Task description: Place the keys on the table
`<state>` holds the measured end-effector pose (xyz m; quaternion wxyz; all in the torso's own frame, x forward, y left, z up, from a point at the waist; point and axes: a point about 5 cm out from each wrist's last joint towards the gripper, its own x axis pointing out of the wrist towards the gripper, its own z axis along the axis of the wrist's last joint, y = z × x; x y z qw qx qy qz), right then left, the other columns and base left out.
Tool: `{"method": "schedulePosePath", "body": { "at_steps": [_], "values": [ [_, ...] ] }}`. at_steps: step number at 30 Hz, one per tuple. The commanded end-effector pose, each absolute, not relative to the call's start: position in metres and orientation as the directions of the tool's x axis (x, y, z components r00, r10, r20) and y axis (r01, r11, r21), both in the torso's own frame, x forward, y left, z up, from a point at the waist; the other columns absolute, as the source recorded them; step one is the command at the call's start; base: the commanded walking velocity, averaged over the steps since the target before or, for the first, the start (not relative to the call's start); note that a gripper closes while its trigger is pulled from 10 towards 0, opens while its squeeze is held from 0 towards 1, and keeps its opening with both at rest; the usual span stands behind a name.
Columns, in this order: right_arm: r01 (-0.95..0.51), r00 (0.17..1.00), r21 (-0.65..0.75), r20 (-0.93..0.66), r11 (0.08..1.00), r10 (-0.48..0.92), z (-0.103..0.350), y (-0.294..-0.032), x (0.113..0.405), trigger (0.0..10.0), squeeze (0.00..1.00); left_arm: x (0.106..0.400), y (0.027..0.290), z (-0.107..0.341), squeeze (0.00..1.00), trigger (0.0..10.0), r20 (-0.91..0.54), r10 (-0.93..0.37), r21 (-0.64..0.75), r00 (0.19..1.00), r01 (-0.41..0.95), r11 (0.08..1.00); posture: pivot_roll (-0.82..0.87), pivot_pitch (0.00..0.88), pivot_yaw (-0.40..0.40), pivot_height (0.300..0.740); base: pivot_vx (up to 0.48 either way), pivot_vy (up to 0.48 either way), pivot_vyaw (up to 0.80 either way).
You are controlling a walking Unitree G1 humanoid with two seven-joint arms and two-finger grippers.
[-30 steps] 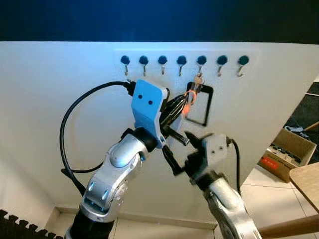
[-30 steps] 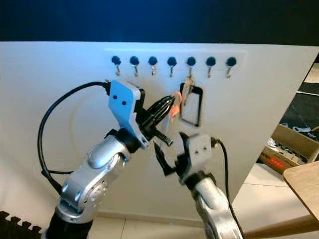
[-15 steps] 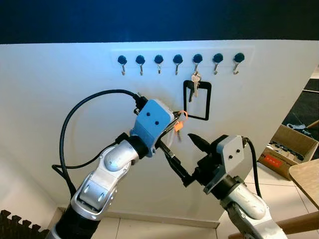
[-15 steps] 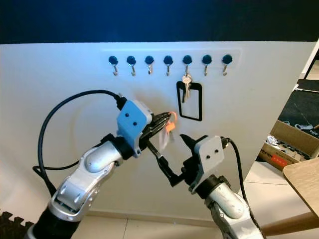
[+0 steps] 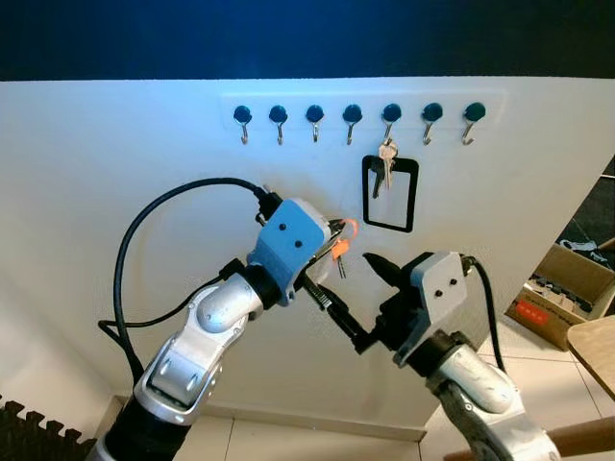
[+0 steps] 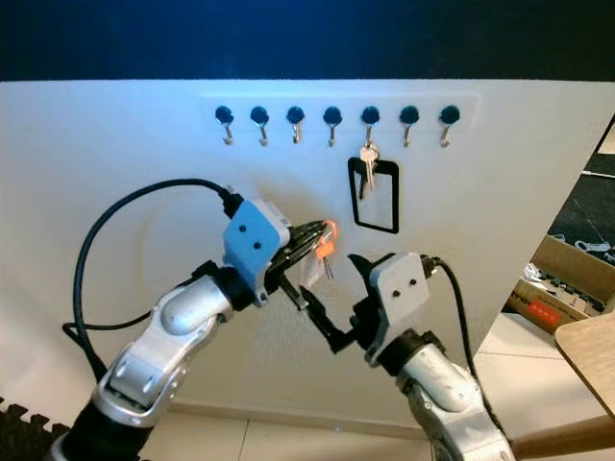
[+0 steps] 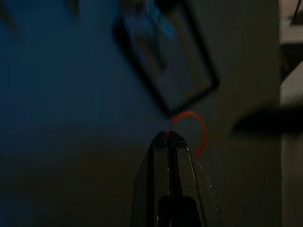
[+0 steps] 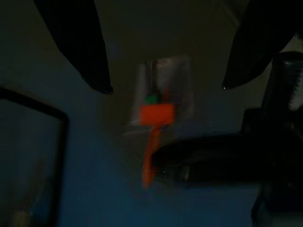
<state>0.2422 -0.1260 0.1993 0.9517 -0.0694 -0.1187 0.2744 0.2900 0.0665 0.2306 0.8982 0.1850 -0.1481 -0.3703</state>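
Observation:
A key set with an orange tag [image 5: 343, 232] and a clear tag hangs from my left gripper [image 5: 338, 238], which is shut on its orange loop [image 7: 191, 126] in front of the white wall. The keys [image 5: 338, 261] dangle just under the fingertips. My right gripper [image 5: 363, 300] is open just below and to the right of them, one finger [image 5: 377, 266] up and the other low. In the right wrist view the orange tag [image 8: 157, 115] hangs between and beyond the spread fingers. The wooden table's corner [image 5: 598, 348] shows at the far right.
A row of several blue hooks [image 5: 353, 116] runs along the wall. Another key bunch [image 5: 386, 163] with a black loop [image 5: 390, 193] hangs from one hook. A cardboard box [image 5: 567, 280] sits on the tiled floor at the right.
The left gripper came down and away from the hook row with the orange-tagged keys. The right gripper rose and turned to stand open under them. In the last half second little moved.

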Motion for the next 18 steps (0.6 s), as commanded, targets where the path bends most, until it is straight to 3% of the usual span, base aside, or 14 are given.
{"method": "schedulePosePath", "body": {
  "at_steps": [1,12,18],
  "values": [
    [-0.487,0.834,-0.211,0.175,0.848,0.523,0.194,-0.131,0.24,10.0,0.0,0.293,0.076,0.229,0.0,10.0,0.106,-0.702,0.448,0.705,0.596,0.666,-0.01,0.128,0.079,0.74,0.0,0.0,0.0],
    [-0.375,0.901,-0.243,0.132,0.895,0.413,0.181,-0.158,0.241,10.0,0.0,0.3,0.085,0.228,0.0,10.0,0.113,-0.672,0.444,0.732,0.568,0.693,-0.01,0.124,0.089,0.74,0.0,0.0,0.0],
    [-0.372,0.878,-0.232,0.227,0.899,0.422,0.201,-0.153,0.249,10.0,0.0,0.295,0.082,0.234,0.0,10.0,0.149,-0.696,0.413,0.703,0.595,0.69,-0.01,0.12,0.085,0.74,0.0,0.0,0.0]
  ]
}}
